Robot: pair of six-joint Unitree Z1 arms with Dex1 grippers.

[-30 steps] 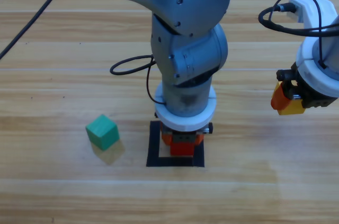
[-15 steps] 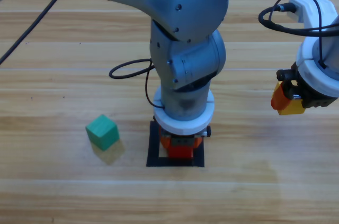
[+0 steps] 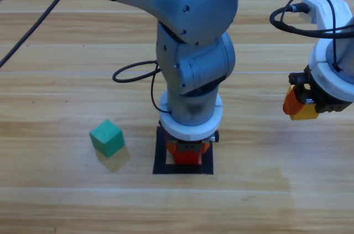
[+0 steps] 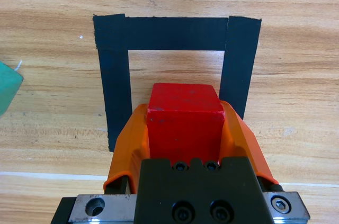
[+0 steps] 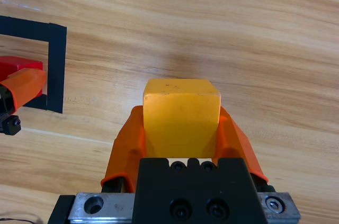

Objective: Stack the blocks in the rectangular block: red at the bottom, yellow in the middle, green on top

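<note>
Left pincer [image 4: 184, 128] dropped a touch lower over the last second, clamped on red [image 4: 184, 121], now inside the rectangular block [image 4: 175, 33]. Looks about ready to set down. Right pincer [image 5: 181, 128] parked off to the side, gripping yellow [image 5: 181, 113]; green [image 3: 106, 138] sitting untouched on the bench [image 3: 55, 79].

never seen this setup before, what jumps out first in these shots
The big grey left arm fills the middle, its left claw shut on the small red cube over the black tape square outline. At the right edge, the right claw holds the small yellow cube above bare wood. The small teal-green cube sits alone, left of the square.
</note>
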